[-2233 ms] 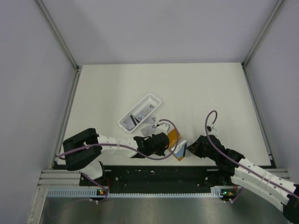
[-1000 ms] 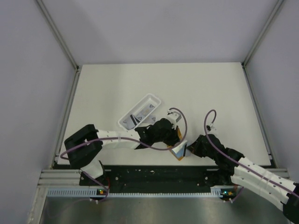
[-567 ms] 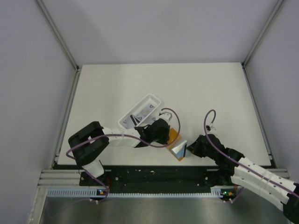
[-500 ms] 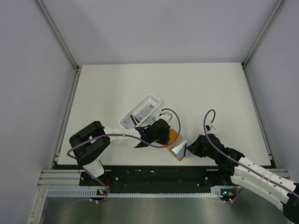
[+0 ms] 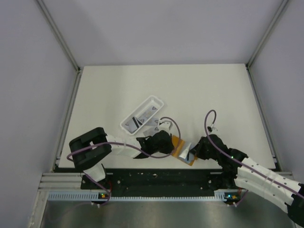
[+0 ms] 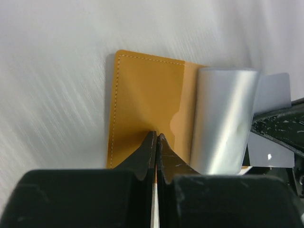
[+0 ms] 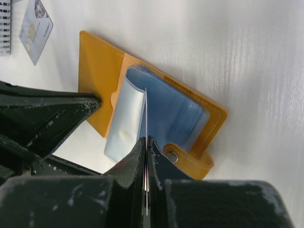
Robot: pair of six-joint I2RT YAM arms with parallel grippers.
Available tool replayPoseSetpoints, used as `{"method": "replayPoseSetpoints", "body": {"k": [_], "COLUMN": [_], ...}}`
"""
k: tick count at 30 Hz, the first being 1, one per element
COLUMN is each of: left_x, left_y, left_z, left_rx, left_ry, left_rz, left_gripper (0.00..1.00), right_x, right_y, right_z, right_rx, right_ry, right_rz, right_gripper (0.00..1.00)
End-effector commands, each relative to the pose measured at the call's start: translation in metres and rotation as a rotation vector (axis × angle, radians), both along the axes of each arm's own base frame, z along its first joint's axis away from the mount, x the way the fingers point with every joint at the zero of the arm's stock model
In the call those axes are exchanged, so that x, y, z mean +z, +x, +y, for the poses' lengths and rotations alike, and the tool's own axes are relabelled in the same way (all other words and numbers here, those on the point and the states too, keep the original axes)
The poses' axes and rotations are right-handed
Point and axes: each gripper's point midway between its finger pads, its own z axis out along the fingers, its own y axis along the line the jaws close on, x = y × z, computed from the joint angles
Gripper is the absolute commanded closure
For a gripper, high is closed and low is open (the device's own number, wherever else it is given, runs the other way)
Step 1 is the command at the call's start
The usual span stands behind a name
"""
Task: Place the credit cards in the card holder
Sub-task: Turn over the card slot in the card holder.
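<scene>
My left tool [image 6: 155,137] has slid slightly toward the right arm; fingers clenched tip to tip, it pins the orange cover of the card holder [image 6: 142,99]; the holder lies open on the worktop [image 5: 199,95] between both arms; my right tool [image 7: 146,140], advanced since half a second ago, pinches a credit card [image 6: 274,92] at the lifted grey sleeve [image 6: 223,118]; insertion looks imminent, not yet done.

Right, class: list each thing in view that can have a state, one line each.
card holder: open, lying flat, one sleeve curled up.
left end effector: shut, tips at the holder's cover.
right end effector: shut on a thin sheet, edge-on.
loose card: lying flat, outside the holder.
</scene>
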Motion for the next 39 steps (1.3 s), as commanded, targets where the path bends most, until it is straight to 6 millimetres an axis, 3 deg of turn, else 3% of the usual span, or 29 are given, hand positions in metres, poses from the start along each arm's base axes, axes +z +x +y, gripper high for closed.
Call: {"method": "replayPoseSetpoints", "body": {"k": [1,12,25,32,39], "left_x": [-0.041,-0.043,-0.037,-0.005,0.054], "left_y": [-0.043,-0.056,-0.057,-0.049,-0.028], "left_z": [0.033,0.019,0.021,0.027,0.051], "left_rx": [0.048,0.052,0.038,0.073,0.189], "left_ry": [0.126,0.11,0.092,0.048,0.005], "left_rz": [0.138,0.166,0.153,0.102,-0.02], "left_gripper": [1.0,1.0,1.0,1.0,1.0], "right_x": [0.019,0.043,0.009,-0.011,-0.021], "right_y": [0.002,0.0,0.002,0.002,-0.001], "right_z": [0.012,0.039,0.045,0.039,0.033], "right_rx": [0.041,0.132,0.135,0.12,0.109], "right_ry": [0.039,0.174,0.146,0.089,0.06], "right_rz": [-0.028,-0.064,-0.01,0.022,0.042], "right_gripper": [1.0,1.0,1.0,1.0,1.0]}}
